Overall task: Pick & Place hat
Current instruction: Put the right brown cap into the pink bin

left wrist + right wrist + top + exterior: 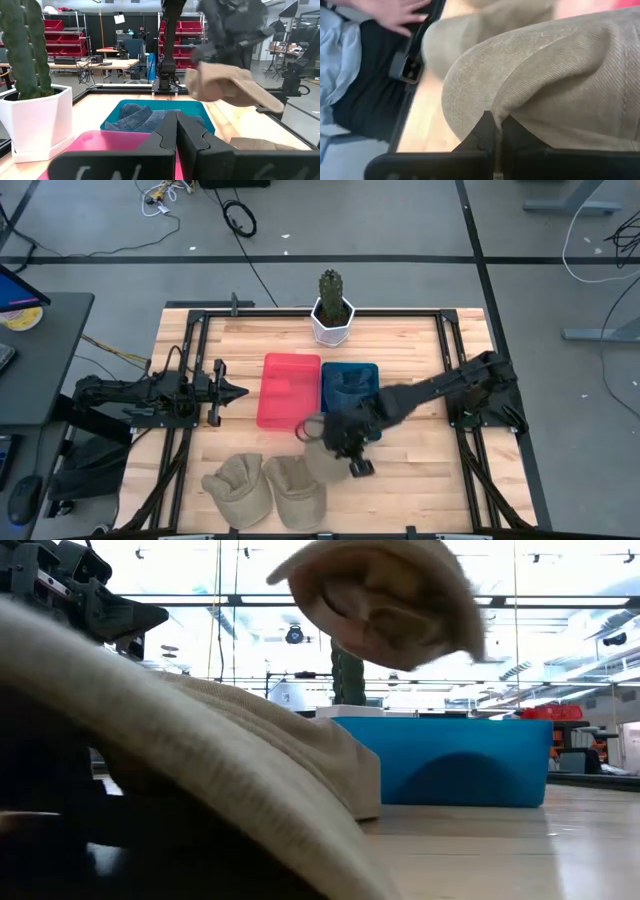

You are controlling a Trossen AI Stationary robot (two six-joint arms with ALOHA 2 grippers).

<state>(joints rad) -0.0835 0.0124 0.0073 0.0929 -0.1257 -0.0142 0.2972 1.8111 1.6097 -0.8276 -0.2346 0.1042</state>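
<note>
The light wooden slatted table (420, 470) carries a pink plastic bin (288, 388) and, touching its side, a blue plastic bin (350, 380) with folded denim inside. A white faceted pot with a green cactus (332, 310) stands at the far edge. Two tan corduroy caps (262, 490) lie side by side near the front edge. The right gripper (340, 442) reaches over the table just in front of the blue bin, its fingers pinched on a third tan corduroy cap (385, 600), held in the air clear of the tabletop. The left gripper (232, 391) waits beside the pink bin, fingers pressed together.
</note>
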